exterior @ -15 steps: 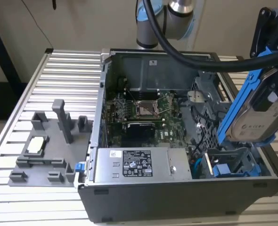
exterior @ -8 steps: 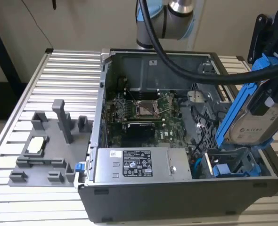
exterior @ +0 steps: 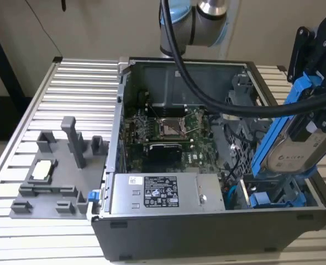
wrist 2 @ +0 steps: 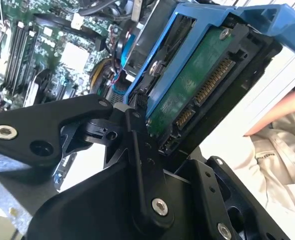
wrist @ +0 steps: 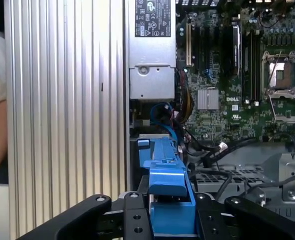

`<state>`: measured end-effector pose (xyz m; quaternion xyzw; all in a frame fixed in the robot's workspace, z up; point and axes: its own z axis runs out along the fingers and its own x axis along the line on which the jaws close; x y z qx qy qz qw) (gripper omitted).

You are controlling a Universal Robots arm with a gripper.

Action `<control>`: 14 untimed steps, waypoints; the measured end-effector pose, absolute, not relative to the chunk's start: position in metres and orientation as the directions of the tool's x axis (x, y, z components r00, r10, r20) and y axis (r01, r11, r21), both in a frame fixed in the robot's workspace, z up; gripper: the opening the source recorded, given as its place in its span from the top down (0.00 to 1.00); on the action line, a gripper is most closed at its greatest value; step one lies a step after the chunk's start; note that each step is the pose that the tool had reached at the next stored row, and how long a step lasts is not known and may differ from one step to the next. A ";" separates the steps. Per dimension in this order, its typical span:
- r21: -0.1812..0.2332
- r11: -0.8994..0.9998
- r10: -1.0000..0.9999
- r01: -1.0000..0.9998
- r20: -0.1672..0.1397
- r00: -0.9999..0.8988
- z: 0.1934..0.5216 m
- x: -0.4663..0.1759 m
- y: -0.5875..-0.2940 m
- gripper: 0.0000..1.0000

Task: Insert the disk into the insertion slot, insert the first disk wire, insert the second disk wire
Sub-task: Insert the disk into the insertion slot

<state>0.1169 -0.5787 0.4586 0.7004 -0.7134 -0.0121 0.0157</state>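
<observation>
Your arm's black end effector (exterior: pixel 321 83) grips the silver-grey hard drive in a blue plastic carrier (exterior: pixel 293 146), tilted over the open black computer case (exterior: pixel 207 232) on the ribbed aluminium worktop (exterior: pixel 69 99).

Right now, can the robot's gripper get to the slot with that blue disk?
Probably yes. The gripper holds the disk tilted just above the insertion slot, with nothing seen lying between them; the disk hides part of the opening.
</observation>
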 end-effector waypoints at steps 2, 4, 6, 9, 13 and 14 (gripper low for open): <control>0.039 0.018 -1.000 -0.999 0.005 -0.018 0.456 0.117 -0.579 0.67; 0.039 0.018 -1.000 -0.999 0.005 -0.018 0.452 0.118 -0.579 0.67; 0.039 0.018 -1.000 -0.999 0.005 -0.018 0.449 0.118 -0.579 0.67; 0.039 0.018 -1.000 -0.999 0.005 -0.018 0.445 0.118 -0.579 0.67; 0.039 0.018 -1.000 -0.999 0.005 -0.018 0.439 0.118 -0.579 0.67; 0.039 0.018 -1.000 -0.999 0.005 -0.018 0.437 0.118 -0.578 0.67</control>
